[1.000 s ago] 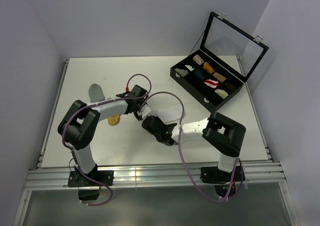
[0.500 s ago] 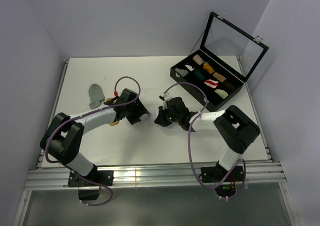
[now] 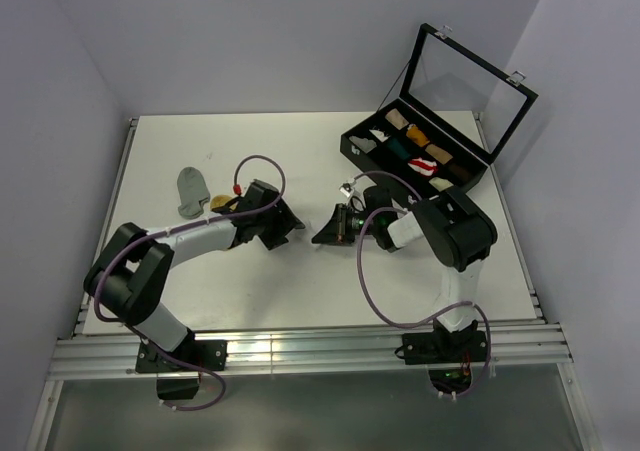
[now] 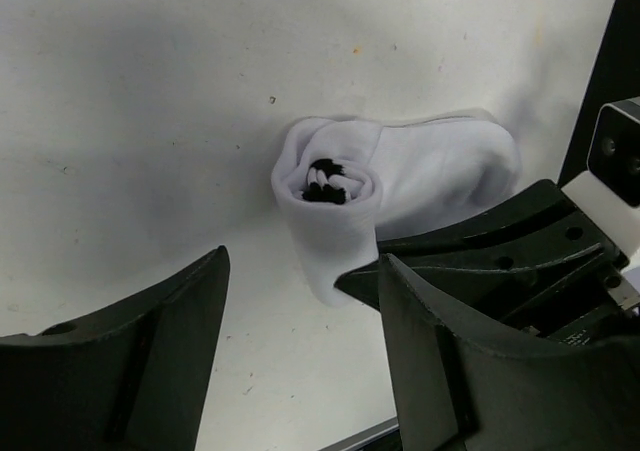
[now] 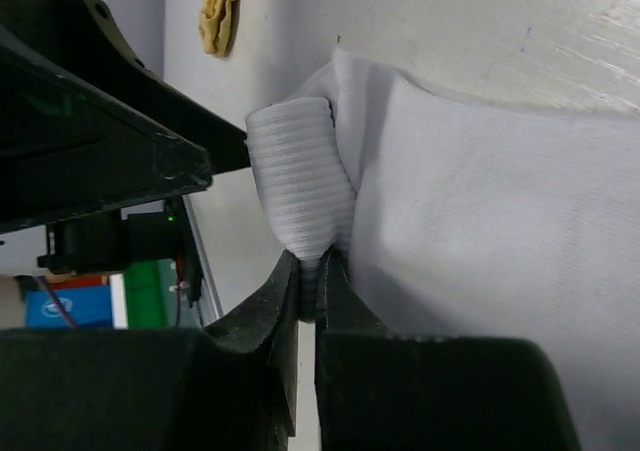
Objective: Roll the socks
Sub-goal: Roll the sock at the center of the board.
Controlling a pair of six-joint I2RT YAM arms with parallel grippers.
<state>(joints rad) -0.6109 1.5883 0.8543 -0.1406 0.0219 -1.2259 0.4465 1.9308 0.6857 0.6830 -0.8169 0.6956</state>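
Observation:
The white sock (image 4: 400,176) lies on the table partly rolled, its black cuff stripes (image 4: 322,186) showing in the roll's centre. My right gripper (image 5: 308,289) is shut on a ribbed fold of this sock (image 5: 300,191), and its black body (image 4: 490,251) comes in from the right in the left wrist view. My left gripper (image 4: 300,306) is open just short of the roll, touching nothing. Behind my left arm lie the grey sock (image 3: 191,191) and the mustard-yellow sock (image 3: 222,203), both flat. In the top view the two grippers face each other, left (image 3: 287,227) and right (image 3: 327,231).
A black compartmented case (image 3: 372,157) with its glass lid (image 3: 468,81) raised stands at the back right, with several small fabric rolls in it. The mustard-yellow sock (image 5: 222,11) shows beyond the white one in the right wrist view.
My left gripper has opened, let go of the white sock and drawn back a little. My right gripper has turned in place at the sock's right side.

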